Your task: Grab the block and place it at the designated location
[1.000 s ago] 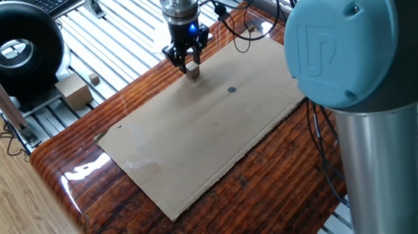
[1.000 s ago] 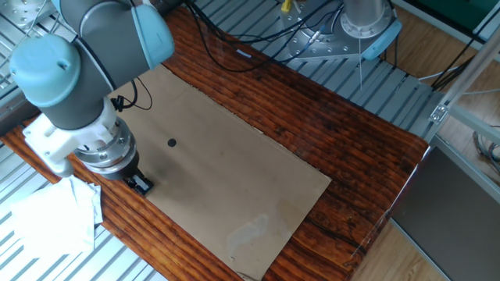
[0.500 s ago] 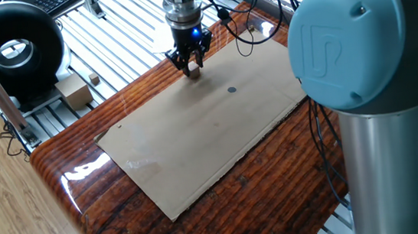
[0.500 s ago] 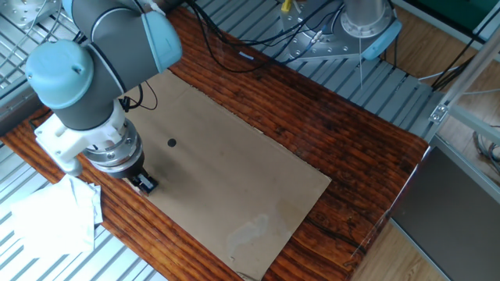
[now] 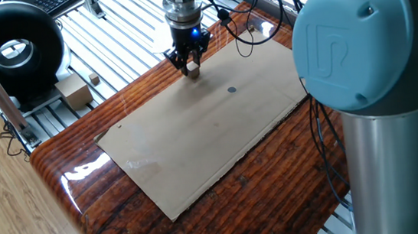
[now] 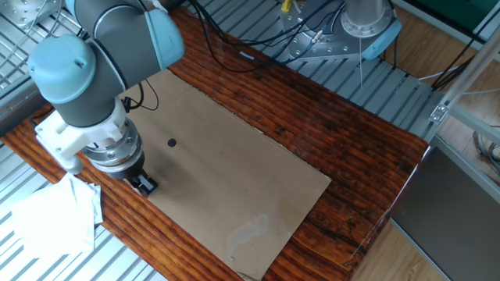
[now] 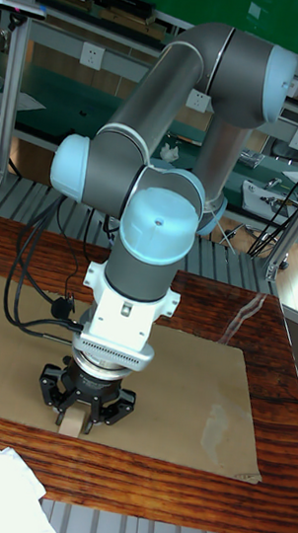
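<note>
Since a second ago we see the end effector [image 5: 191, 63] come down over the block [image 5: 193, 71], and between the half-second frame and now it barely shifts at all. Its two fingers now stand close on either side of the tiny tan cube, which sits on the cardboard sheet [image 5: 195, 134] near the sheet's far edge in one fixed view; the tall fixed view shows the cube [image 7: 72, 420] between the fingertips and resting on the sheet. We judge the jaws nearly closed on the block, but we cannot tell whether they already press it. The step in hand, as we read it, is the grasp itself, so the task is at its start. The designated location [image 5: 231, 90], a dark dot on the same sheet, lies near the block but clearly apart from it, and is bare. Next, we think, the fingers must clamp firmly, lift the cube straight up, carry it sideways to the dot [image 6: 172, 142] and lower it squarely on top. For writing, we make out only an embossed logo on the blue joint cap [image 5: 355, 37] in the foreground; we cannot read its letters with certainty.
</note>
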Robot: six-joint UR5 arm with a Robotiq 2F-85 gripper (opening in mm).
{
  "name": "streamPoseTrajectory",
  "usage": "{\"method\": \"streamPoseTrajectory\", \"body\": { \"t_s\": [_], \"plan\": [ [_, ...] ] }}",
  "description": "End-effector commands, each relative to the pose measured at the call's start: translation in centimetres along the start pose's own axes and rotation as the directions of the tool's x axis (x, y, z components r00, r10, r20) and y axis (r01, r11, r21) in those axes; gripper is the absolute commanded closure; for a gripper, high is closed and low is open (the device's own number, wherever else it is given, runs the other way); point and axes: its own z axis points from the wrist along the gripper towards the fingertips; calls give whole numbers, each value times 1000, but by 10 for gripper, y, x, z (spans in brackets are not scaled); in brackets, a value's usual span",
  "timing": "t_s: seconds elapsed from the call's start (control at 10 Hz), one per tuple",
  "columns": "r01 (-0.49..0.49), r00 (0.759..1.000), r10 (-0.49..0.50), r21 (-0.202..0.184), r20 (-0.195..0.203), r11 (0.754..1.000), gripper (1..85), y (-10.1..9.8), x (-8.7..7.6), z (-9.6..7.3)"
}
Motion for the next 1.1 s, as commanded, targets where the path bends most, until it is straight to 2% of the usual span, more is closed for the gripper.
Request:
{"method": "streamPoseTrajectory", "body": {
  "t_s": [0.0, 0.3, 0.4, 0.6, 0.7, 1.0],
  "plan": [
    [-16, 1000, 16, -7, 8, 1000, 467, 0, -2, -1],
    [-22, 1000, 22, -12, 17, 1000, 487, 1, -4, -2],
    [-28, 999, 29, -11, 17, 1000, 537, 1, -4, -2],
    [-41, 999, 41, -8, 17, 999, 733, 0, -4, -3],
    [-55, 998, 54, 8, 16, 998, 827, -3, -4, -5],
    [-45, 999, 45, -37, -9, 998, 847, 11, 1, -21]
  ]
}}
